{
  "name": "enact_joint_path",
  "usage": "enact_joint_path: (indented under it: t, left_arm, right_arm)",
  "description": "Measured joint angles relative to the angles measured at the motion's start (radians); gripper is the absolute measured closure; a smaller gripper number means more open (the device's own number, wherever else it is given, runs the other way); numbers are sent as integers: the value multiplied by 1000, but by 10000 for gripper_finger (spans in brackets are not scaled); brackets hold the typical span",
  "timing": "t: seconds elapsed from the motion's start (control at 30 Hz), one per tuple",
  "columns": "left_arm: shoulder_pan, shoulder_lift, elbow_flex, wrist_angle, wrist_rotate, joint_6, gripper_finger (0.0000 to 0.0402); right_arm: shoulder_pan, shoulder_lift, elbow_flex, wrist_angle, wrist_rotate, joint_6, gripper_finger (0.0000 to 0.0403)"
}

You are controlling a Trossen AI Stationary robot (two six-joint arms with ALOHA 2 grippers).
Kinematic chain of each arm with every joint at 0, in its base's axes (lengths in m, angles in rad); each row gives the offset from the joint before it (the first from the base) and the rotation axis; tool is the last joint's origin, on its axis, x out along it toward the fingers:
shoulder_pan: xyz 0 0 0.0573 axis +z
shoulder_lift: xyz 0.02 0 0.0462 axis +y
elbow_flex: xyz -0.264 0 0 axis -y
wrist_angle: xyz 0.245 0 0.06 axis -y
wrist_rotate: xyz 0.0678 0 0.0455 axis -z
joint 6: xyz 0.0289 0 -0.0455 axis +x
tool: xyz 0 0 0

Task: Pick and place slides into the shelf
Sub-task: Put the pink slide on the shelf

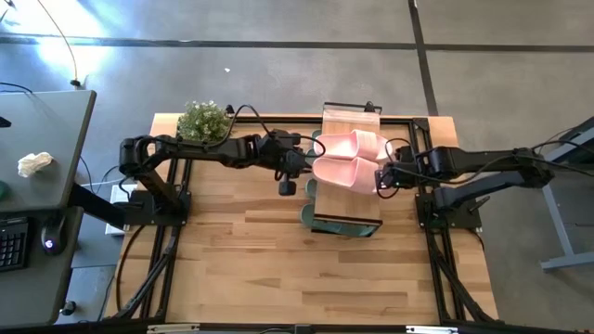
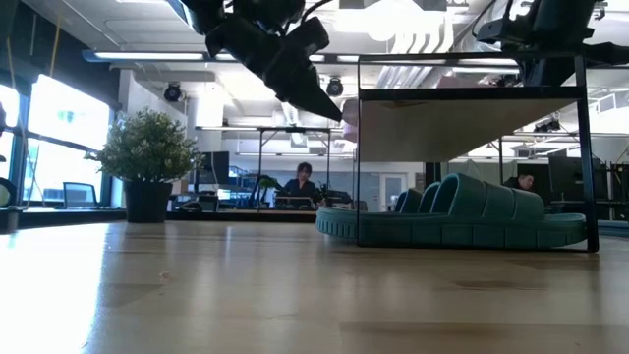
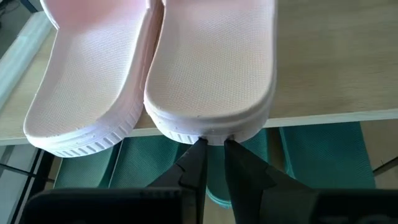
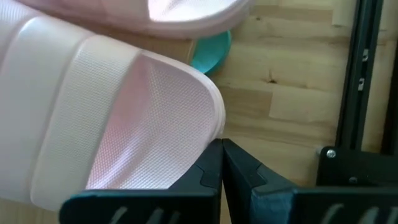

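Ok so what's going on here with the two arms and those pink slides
Both arms are at the pink slides lying on top of the shelf. The left gripper pinches one slide's heel edge, and the right gripper, shut, touches its toe end. The green slides already sit underneath the shelf.

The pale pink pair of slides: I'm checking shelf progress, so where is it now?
In the high view, the two pale pink rubbery slides lie side by side on top of the low light-wood shelf, between both hands, above the green slides underneath.
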Motion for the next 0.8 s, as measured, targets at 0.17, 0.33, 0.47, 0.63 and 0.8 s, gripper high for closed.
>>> enact_joint_path:
  t: [0.17,0.33,0.47,0.63,0.8]
  left_arm:
    - [-1,0,0,2,4,0,356]
    - [-1,0,0,2,5,0,356]
    - [-2,1,0,1,3,0,356]
    - [-2,1,2,-20,-31,0,356]
    - [-2,-2,3,-70,-70,-15,356]
  right_arm:
    - [-29,0,0,0,20,-13,403]
    - [-48,0,0,2,27,-34,403]
    - [-59,0,0,3,45,-42,403]
    - [-65,0,0,7,68,-50,403]
    - [-65,-20,0,-17,101,-28,403]
